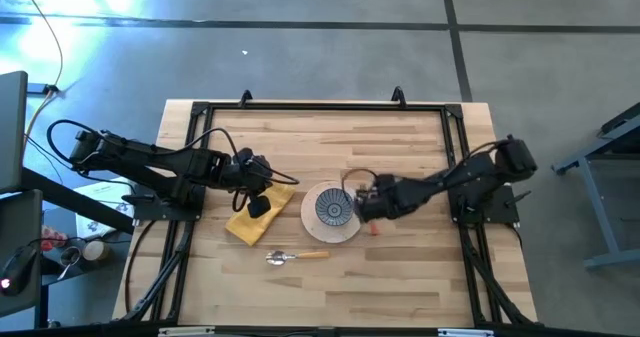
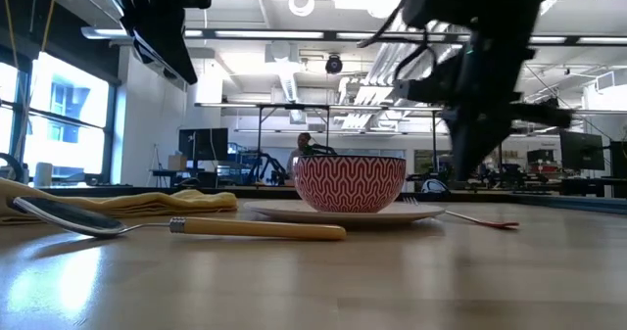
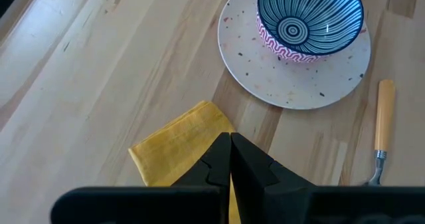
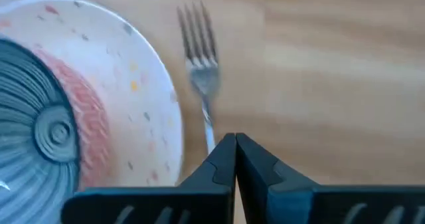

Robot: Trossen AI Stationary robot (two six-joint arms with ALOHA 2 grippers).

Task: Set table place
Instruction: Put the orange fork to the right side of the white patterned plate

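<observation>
Table place coming together mid-table

Left gripper [image 1: 258,205], fingers pressed together and holding nothing, sits over the napkin [image 1: 262,213] left of centre. Spoon [image 1: 296,256] lies below. Bowl [image 1: 333,206] sits on the plate [image 1: 331,229] at centre. Right gripper [image 1: 362,205], fingers closed, hovers over the fork [image 4: 201,78] just beside the plate.

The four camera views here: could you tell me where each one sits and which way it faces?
High view: above the table, looking straight down; both arms show, left gripper over the napkin, right gripper beside the plate.
Low view: at table-top height, looking level past the spoon and bowl into the room; both arms hang in from above.
Left wrist view: looks down past its closed fingers at napkin, plate, bowl.
Right wrist view: looks past its closed fingers at the fork.
All four share the plate and bowl.
</observation>
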